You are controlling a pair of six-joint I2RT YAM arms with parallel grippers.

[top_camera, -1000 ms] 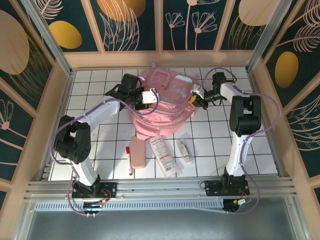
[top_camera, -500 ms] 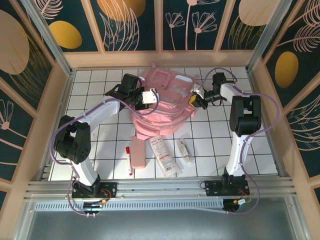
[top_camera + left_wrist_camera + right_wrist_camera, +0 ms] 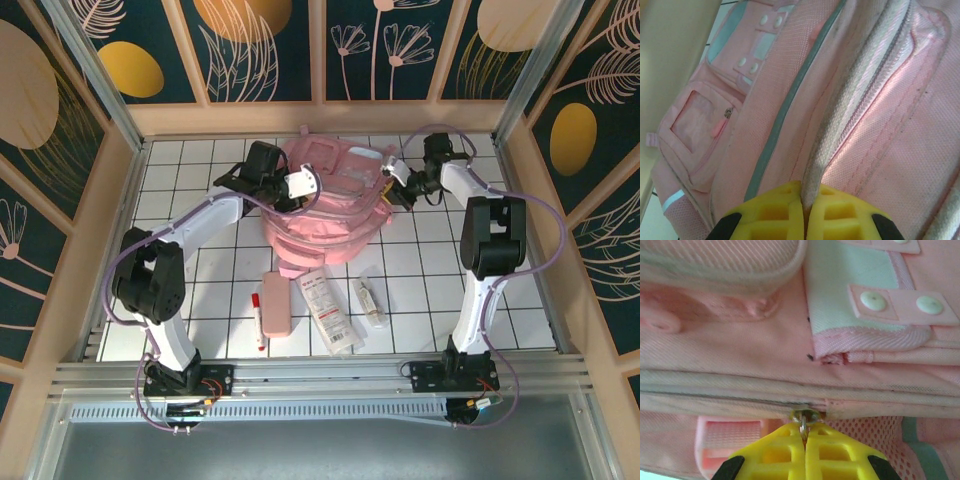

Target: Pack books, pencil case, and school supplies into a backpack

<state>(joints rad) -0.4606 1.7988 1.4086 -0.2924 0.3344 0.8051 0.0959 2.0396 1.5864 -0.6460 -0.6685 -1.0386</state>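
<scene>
The pink backpack (image 3: pixel 330 205) lies at the table's far middle. At its left side my left gripper (image 3: pixel 308 187) is shut on a pale zipper band (image 3: pixel 840 125) of the backpack (image 3: pixel 765 90), the strip pinched between the yellow fingertips (image 3: pixel 832 210). At the right side my right gripper (image 3: pixel 385 190) is shut on the metal zipper pull (image 3: pixel 805 417) of the backpack (image 3: pixel 740 350). Near the front lie the pink pencil case (image 3: pixel 277 303), the red-and-white marker (image 3: pixel 258 320), the white packet (image 3: pixel 327 311) and the clear tube (image 3: pixel 371 301). The books are out of view.
Tall wood-framed walls (image 3: pixel 320 117) stand on three sides of the white tiled table (image 3: pixel 200 270). The loose items sit in a row in front of the backpack, between the two arm bases (image 3: pixel 185 378). Bare tiles lie left and right of the backpack.
Both grippers have shifted a little toward the far wall while staying shut, and the backpack's top edge has moved with them. The items at the front have not moved.
</scene>
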